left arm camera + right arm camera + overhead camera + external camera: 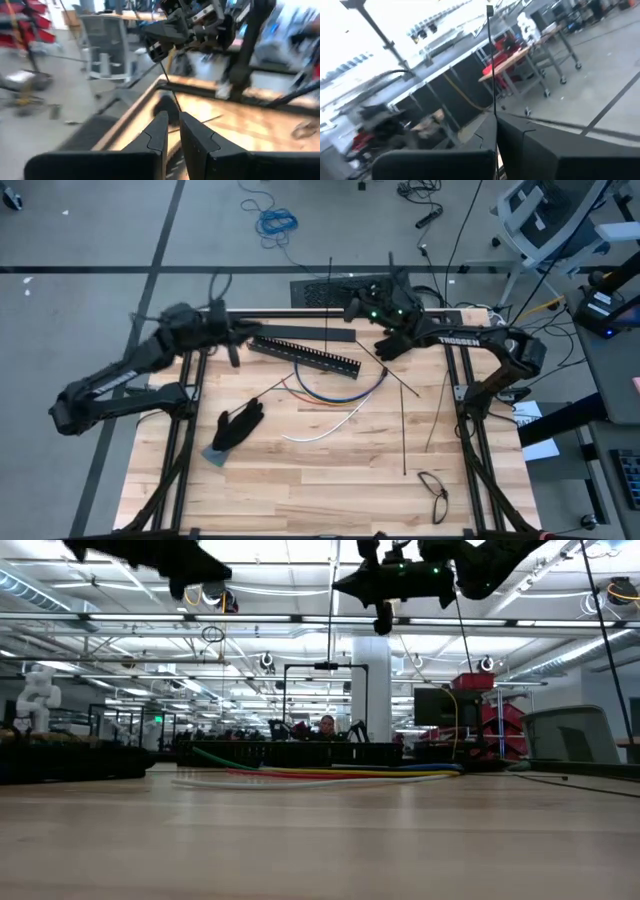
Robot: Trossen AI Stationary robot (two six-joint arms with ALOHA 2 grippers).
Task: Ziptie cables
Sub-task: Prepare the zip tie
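The cables (340, 392) lie in loose arcs on the wooden table, next to a long black slotted bar (305, 358). In the low view they show as green, red, yellow and white lines (330, 773). My right gripper (350, 310) is raised over the table's far edge, shut on a thin black zip tie (491, 60). My left gripper (240, 332) is raised over the far left corner. It faces the right one, fingers (160, 132) close together with nothing between them. My right gripper pinches the zip tie between its two fingers; the strip comes out from between the fingertips (495, 112). It runs on to a small head at its free end (489, 9). The fingers point about level toward the table's left. The strip (170, 85) is lifted clear of the table.
Several loose black zip ties (403, 420) lie right of the cables. A black glove (238, 425) rests on a grey pad at the left, and a pair of glasses (433, 492) lies near the front right. Bare wood lies along the near edge.
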